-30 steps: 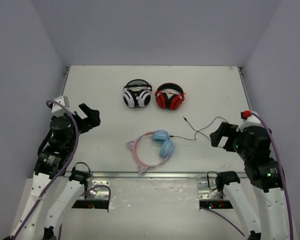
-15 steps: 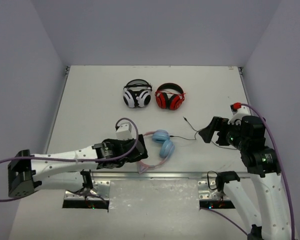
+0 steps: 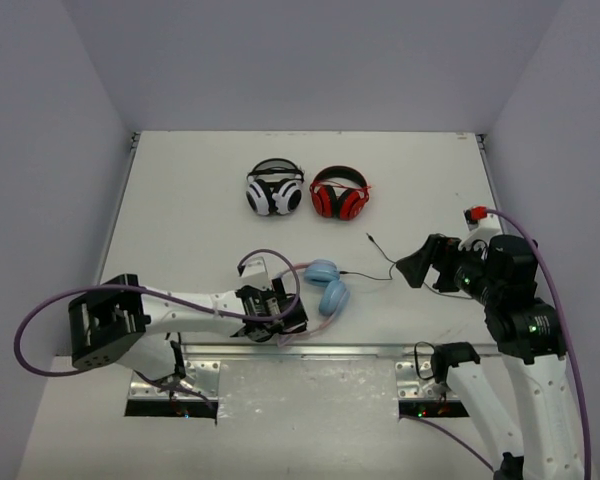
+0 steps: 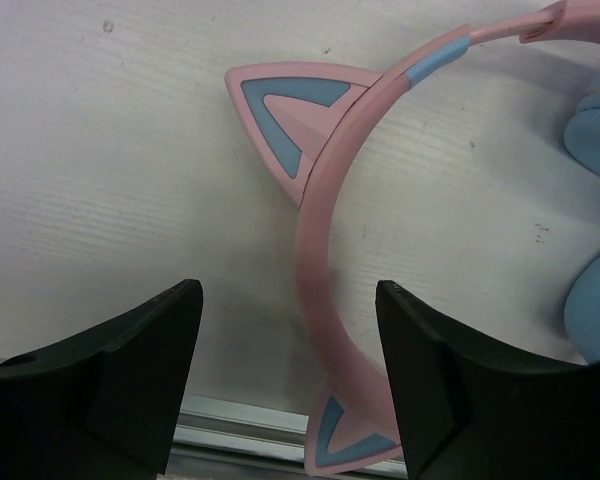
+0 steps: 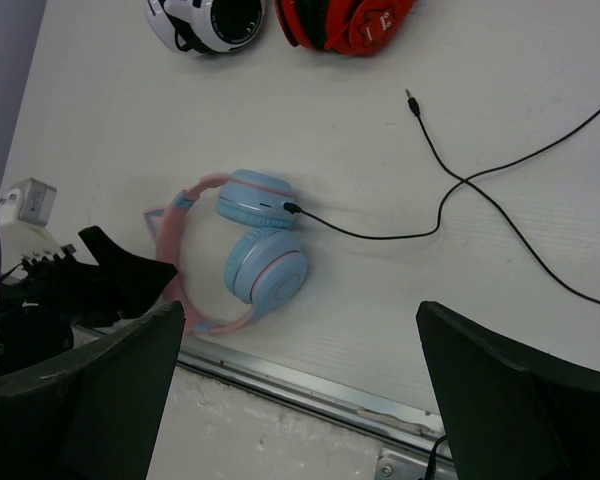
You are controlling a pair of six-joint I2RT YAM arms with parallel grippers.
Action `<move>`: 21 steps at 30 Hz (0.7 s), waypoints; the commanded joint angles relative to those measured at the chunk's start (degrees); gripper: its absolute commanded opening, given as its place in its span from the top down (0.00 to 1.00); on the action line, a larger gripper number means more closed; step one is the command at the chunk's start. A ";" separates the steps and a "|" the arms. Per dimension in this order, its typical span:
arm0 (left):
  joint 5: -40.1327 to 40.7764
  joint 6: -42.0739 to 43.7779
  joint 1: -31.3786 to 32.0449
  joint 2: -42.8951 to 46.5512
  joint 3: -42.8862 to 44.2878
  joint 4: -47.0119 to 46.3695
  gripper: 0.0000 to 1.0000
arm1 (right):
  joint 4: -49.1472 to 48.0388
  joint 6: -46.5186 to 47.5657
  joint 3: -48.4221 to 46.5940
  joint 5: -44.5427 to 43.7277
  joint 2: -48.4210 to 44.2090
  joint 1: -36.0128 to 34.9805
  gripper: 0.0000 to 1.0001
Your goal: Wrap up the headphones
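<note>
Left claw: released. Its jaws stand either side of the pink headband with a gap on each side, and nothing is gripped.

The headphones lie flat on the bench close to its front edge. The headband curves toward the left claw and the two blue ear cups sit together at the right end.

The cable leaves the farther ear cup and runs off to the right of the headphones in a loose line that crosses itself once. Its plug lies free on the bench.

Right claw: released, jaws wide, empty. It hangs right of the headphones, near the cable's far stretch.

Progress (judged): no turn of cable is on the headphones, so the whole wrap is left.

Surroundings: white-and-black headphones and red-and-black headphones sit side by side behind the headphones, well apart. Neither touches the cable. The crossing in the cable may snag when pulled.
</note>
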State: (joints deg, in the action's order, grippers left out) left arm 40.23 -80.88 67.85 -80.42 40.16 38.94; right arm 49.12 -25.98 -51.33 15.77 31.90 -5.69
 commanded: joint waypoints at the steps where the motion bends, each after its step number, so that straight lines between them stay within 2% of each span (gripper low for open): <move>1: 0.38 0.99 -1.06 -2.37 2.55 -3.25 0.33 | -3.07 -0.65 0.35 1.54 -0.52 0.24 0.01; 7: 0.29 0.90 -2.11 -6.58 3.08 -3.34 0.45 | -3.59 -0.48 0.71 1.54 -0.44 0.24 0.01; 9: -0.23 2.30 -3.77 -8.08 2.64 -5.70 0.57 | -4.12 -0.57 1.14 1.89 -0.61 0.24 0.01; 15: -5.24 6.17 -4.49 -9.75 -0.61 -13.08 0.81 | -5.09 -0.65 1.85 1.90 -0.44 0.24 0.01; 16: -5.68 6.52 -4.49 -9.67 -1.05 -13.71 0.87 | -5.26 -0.74 1.67 2.07 0.09 0.16 0.01; 17: -6.12 6.96 -4.22 -9.49 -1.75 -14.50 1.00 | -5.53 -0.83 1.67 2.59 0.27 0.16 0.01; 21: -5.60 7.32 -3.96 -6.77 -2.98 -13.20 1.00 | -7.46 -2.41 2.55 4.26 0.44 0.16 0.01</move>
State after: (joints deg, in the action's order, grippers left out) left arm 38.28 -74.63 63.66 -88.29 39.29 27.16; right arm 45.67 -26.72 -49.45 17.69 31.83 -5.69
